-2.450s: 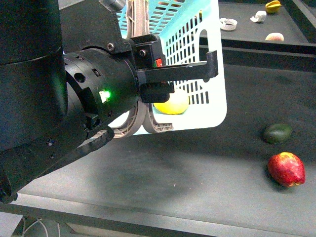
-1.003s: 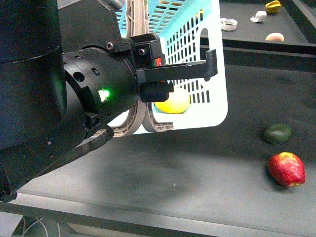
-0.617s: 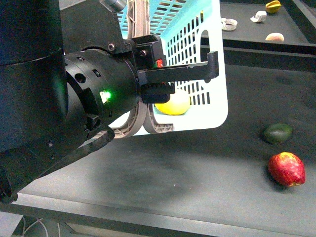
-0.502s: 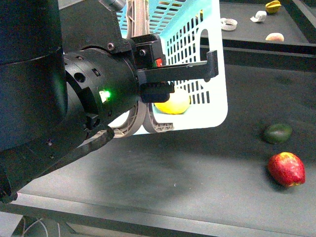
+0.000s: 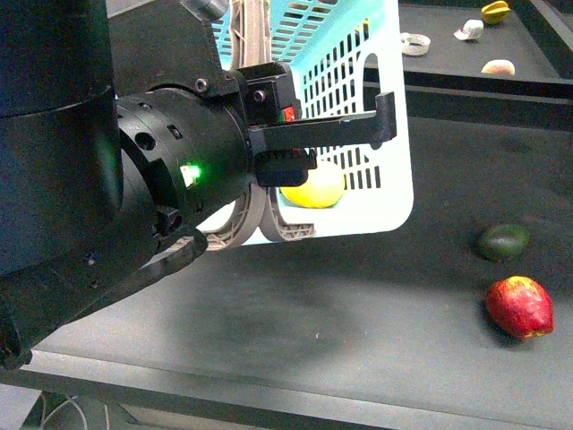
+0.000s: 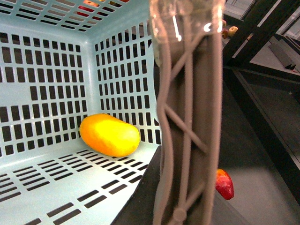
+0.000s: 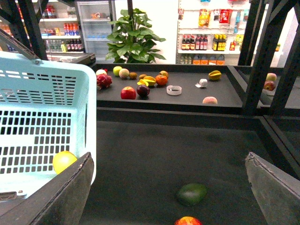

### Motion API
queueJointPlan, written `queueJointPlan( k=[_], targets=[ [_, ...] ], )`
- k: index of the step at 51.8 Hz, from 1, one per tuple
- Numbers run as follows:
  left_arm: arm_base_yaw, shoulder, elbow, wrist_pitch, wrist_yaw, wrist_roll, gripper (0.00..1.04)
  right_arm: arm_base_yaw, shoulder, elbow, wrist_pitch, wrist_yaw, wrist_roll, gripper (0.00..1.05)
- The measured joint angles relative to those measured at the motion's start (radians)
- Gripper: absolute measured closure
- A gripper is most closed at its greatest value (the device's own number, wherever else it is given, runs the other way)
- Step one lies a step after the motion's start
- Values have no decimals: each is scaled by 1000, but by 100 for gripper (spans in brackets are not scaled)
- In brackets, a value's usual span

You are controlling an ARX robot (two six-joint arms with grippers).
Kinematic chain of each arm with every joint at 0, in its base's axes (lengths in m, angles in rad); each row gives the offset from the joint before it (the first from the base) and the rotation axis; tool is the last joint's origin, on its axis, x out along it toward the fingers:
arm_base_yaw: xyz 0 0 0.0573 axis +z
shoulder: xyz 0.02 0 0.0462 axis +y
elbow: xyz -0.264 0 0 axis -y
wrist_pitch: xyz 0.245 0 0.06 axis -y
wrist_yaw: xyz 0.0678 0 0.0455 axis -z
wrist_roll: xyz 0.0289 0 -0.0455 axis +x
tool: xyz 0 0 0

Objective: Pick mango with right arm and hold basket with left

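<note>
The turquoise basket (image 5: 380,202) is tilted above the dark table, and the yellow-orange mango (image 5: 312,186) lies inside it against the slotted wall. My left gripper (image 5: 269,170) is shut on the basket's grey-brown hoop handles (image 6: 187,117). The left wrist view shows the mango (image 6: 110,135) on the basket floor (image 6: 42,183). My right gripper (image 7: 171,190) is open and empty, its two fingers spread wide over the table to the right of the basket (image 7: 42,93). The mango (image 7: 64,161) shows through the basket's open top there.
A dark green oval fruit (image 5: 502,241) and a red fruit mottled with yellow (image 5: 519,306) lie on the table right of the basket. A back shelf (image 7: 187,101) holds several fruits. Black frame posts (image 7: 255,51) stand at the right.
</note>
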Motion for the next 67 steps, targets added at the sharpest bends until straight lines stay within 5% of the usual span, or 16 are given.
queueJointPlan(
  k=[9,15,26,42,57,67],
  targets=[
    [0,0,0,0,-5,2,99,0,0,0,0,0,0,8],
    [-9,26,29,-19,-127,61,99,0,0,0,0,0,0,8],
    [51,107,147,-69,-103,0,99,0,-1,0,0,0,0,8],
    [212,252,335,-153,-104,-330,99,0,-1,0,0,0,0,8],
    [374,381,526,-302,-221,-682,99,0,-1,0,0,0,0,8],
    [417,451,619,-330,-240,-839,99,0,-1,0,0,0,0,8]
  ],
)
